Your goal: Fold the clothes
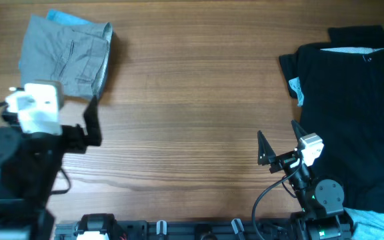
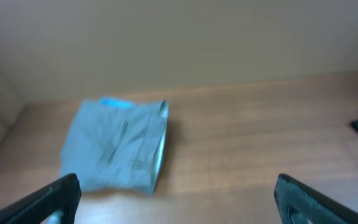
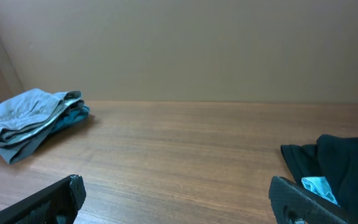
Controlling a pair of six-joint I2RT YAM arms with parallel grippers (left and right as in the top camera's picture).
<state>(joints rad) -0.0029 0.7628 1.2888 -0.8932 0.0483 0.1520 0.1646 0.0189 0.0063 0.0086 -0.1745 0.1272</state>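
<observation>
At the far left corner of the tabletop (image 1: pixel 192 87) we see the grey shorts (image 1: pixel 65 53) lying folded into a compact block, with a light-blue garment (image 1: pixel 62 16) peeking out from under their far edge. Just on the near side of them hangs the left gripper (image 2: pixel 179 202), its jaws spread wide and holding nothing. In its wrist view the shorts lie ahead of it and in the left half of the gap between the fingers, their near edge just beyond the left fingertip. That finger does not touch the cloth. The middle of the tabletop shows bare wood grain. Further right we find the right gripper (image 1: pixel 280 139), also wide apart and empty, well away from the shorts, which its wrist view shows far off to the left. Just beside it on the right spreads a black garment (image 1: pixel 352 100), unfolded, with a scrap of light-blue cloth (image 3: pixel 319 185) showing at its near edge.
</observation>
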